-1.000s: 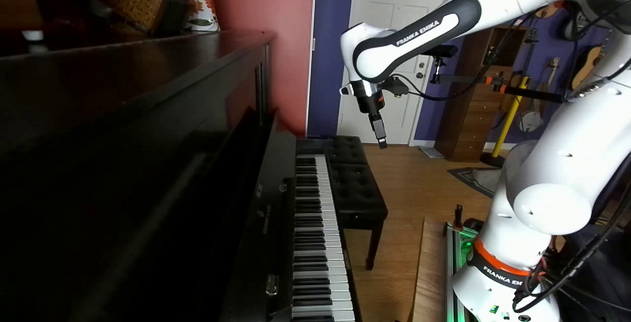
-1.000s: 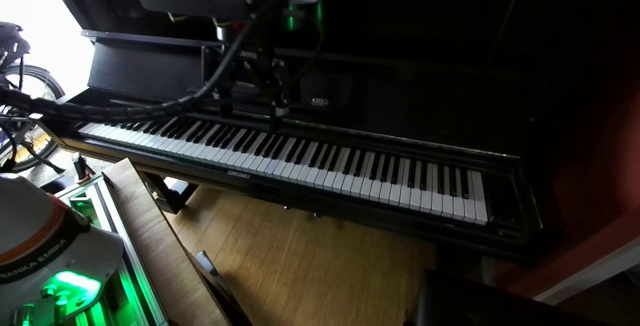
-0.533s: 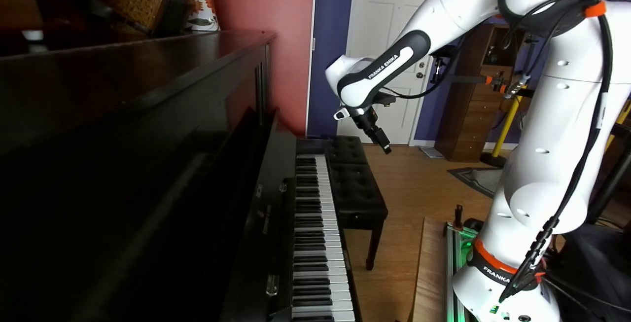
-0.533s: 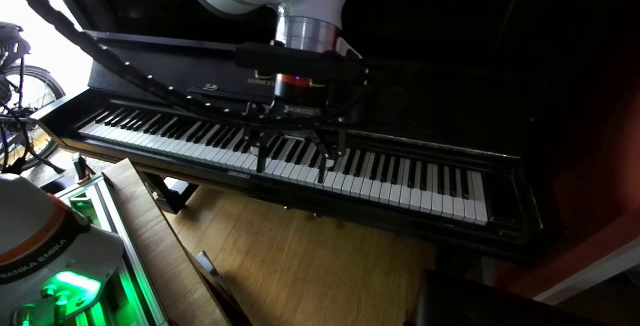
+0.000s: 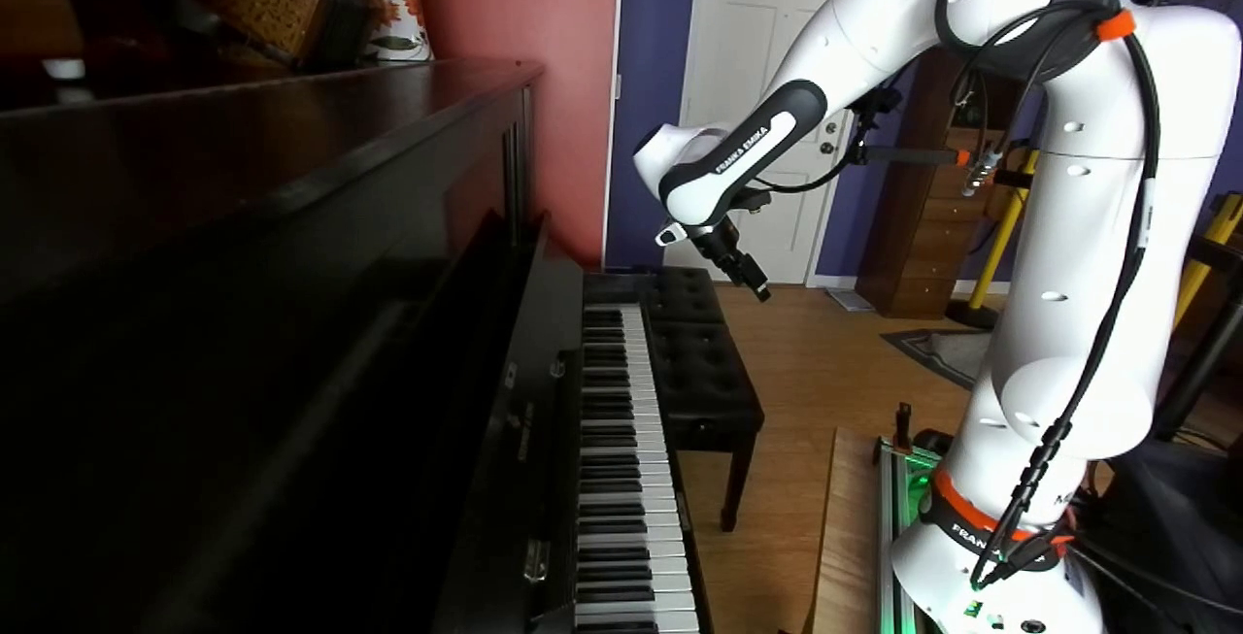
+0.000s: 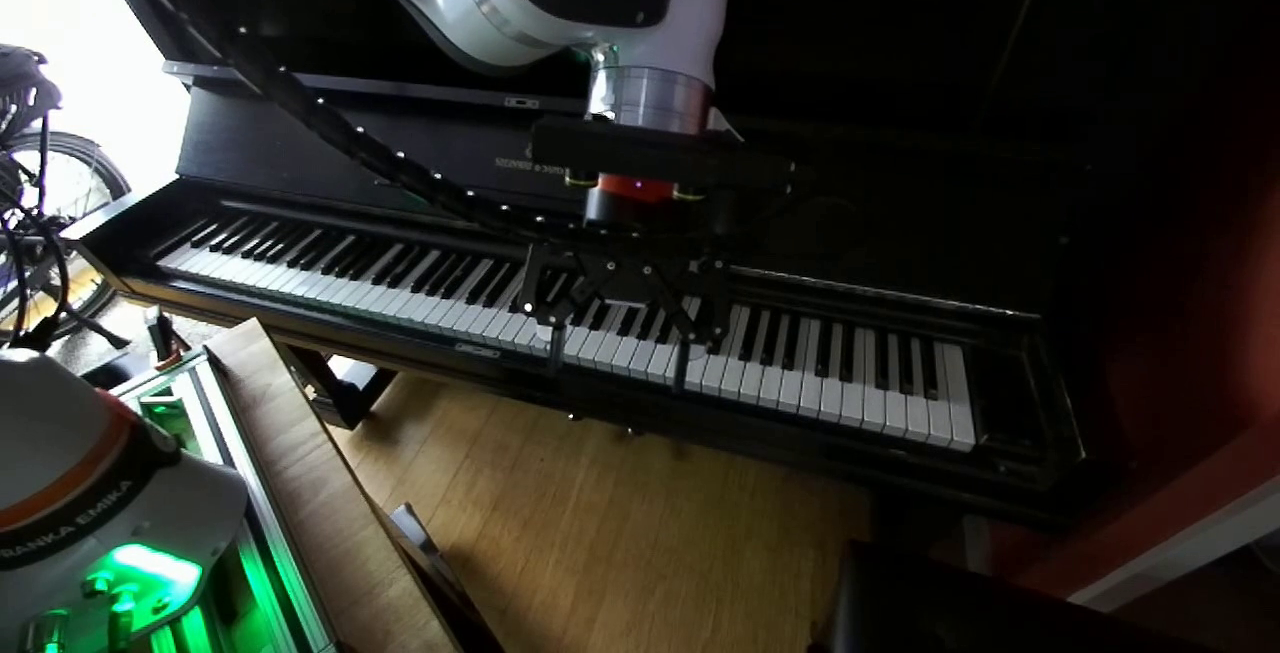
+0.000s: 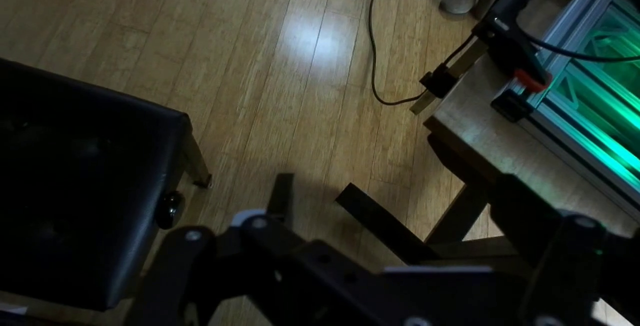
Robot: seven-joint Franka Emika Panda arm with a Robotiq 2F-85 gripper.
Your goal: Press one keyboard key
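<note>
Gripper [image 6: 618,373]: since the earlier frames it has been shifted, in an exterior view, toward the end of the piano [image 5: 340,275] by the red wall [image 5: 529,13]; it is held in front of the piano, apart from the keyboard [image 5: 626,459].
Keyboard: one counted, set along the piano's front; its long axis is laid level, parallel to the piano's length.
Keys [image 5: 663,532]: pointed crosswise to that axis, white front ends turned away from the piano's body; too fine to be counted surely.
Fingers [image 6: 556,349]: two counted, spread apart, angled downward and away from the piano.
Arm [image 5: 1068,255]: one counted, stationed across from the piano's front.
Bench [image 5: 704,372]: one counted, placed before the piano toward its red-wall end.
Piano: one counted.
</note>
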